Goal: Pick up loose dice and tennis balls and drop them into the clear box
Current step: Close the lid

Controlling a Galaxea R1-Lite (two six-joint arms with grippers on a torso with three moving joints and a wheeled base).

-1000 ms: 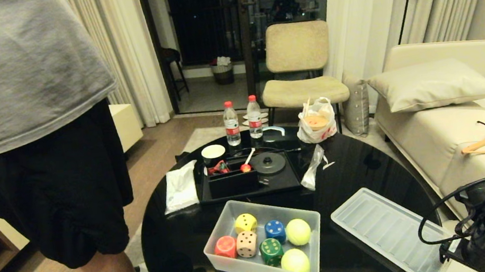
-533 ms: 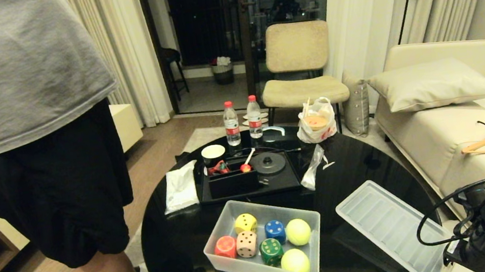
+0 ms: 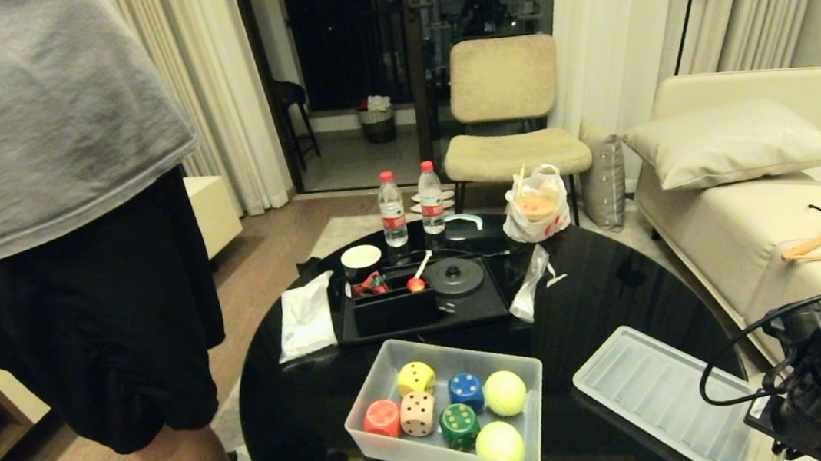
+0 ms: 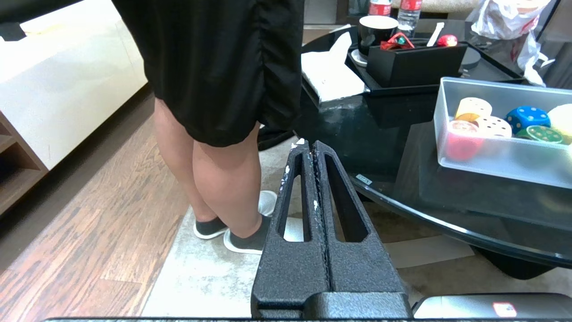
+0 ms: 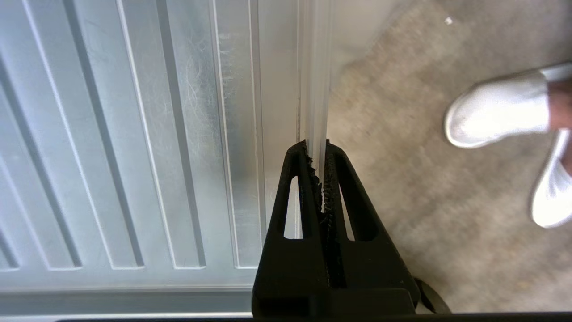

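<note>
The head view shows the clear box [image 3: 447, 419] on the black round table [image 3: 617, 276], holding 5 dice [image 3: 430, 402] and 2 tennis balls [image 3: 501, 417]. Its ribbed lid [image 3: 661, 395] lies to the right, overhanging the table's near-right edge, where the right arm enters the picture.

Only the right wrist view shows the grip: the right gripper [image 5: 316, 147] is pinched tight on the lid's [image 5: 134, 134] raised rim, with carpet and 2 white shoes [image 5: 496, 112] below.

Only the left wrist view shows the left gripper [image 4: 309, 145], clamped together on nothing, hanging off the table's left side near a person's legs [image 4: 210, 179]; the box [image 4: 491, 152] sits beyond.

Compared with 1 second ago, the lid has shifted slightly, its far end now sitting a little nearer the robot and to the right, while box, dice and balls lie unchanged.
</note>
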